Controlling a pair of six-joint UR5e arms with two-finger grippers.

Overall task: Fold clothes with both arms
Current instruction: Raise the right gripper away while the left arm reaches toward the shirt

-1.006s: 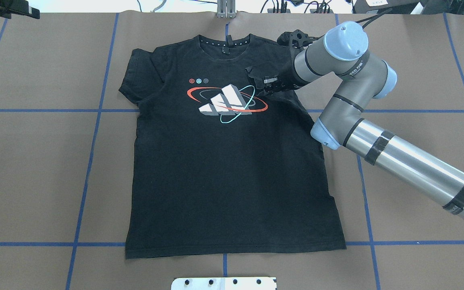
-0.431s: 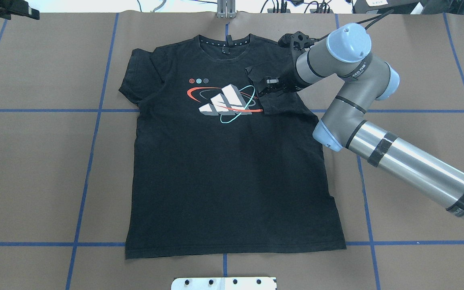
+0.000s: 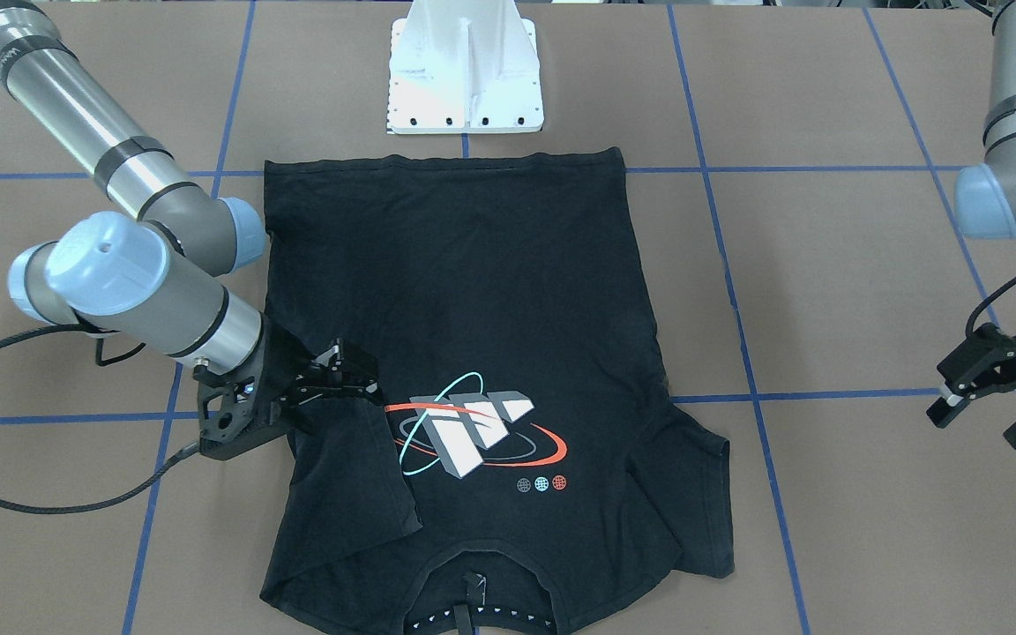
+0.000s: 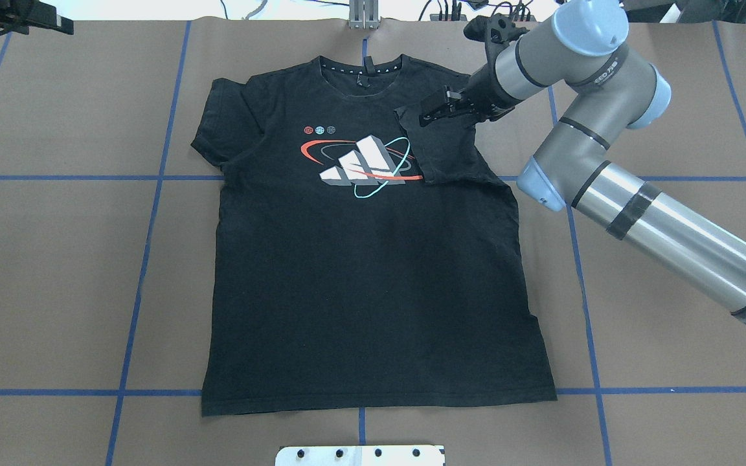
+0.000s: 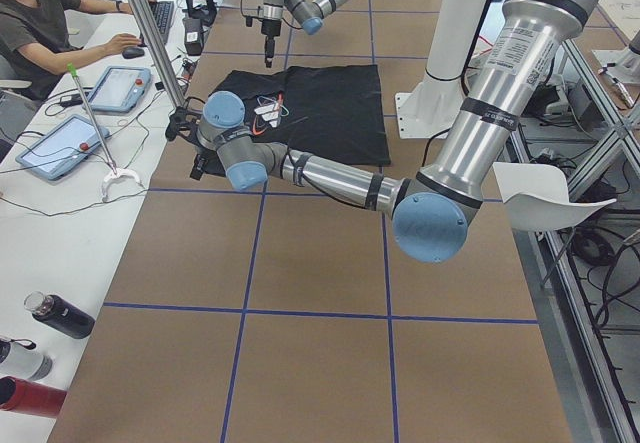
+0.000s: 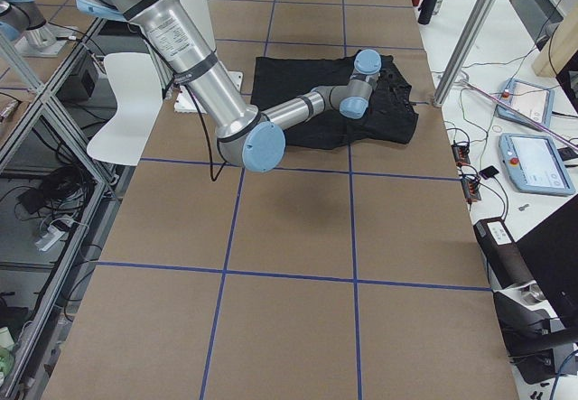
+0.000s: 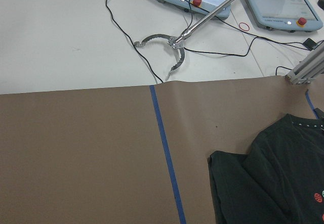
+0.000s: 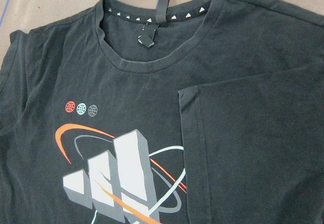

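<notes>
Gripping state, right: your right arm's black two-finger claw (image 4: 428, 116) hangs just over the shirt's chest. Its fingers look wide open, with nothing between them.
Sleeve beneath: the short black sleeve (image 4: 451, 152) lies folded inward, its hem touching the white-grey block logo (image 4: 363, 167).
Garment: the black cotton T-shirt (image 4: 373, 291) lies flat and logo up, collar away from the robot. The opposite sleeve (image 4: 217, 123) is spread out.
Left claw (image 3: 977, 426): wide open, empty, well apart from the shirt.
Risk, snag: if you exit low and sideways, a finger could catch the hem and drag the fold open.
Risk, creep: the fold is soft and uncreased, so I judge it may relax.
Surface: a brown paper-covered table (image 4: 56, 259) with blue tape lines (image 4: 146, 259).
Room: a seated person (image 5: 40, 13) at a white desk with control tablets (image 5: 120, 88).
</notes>
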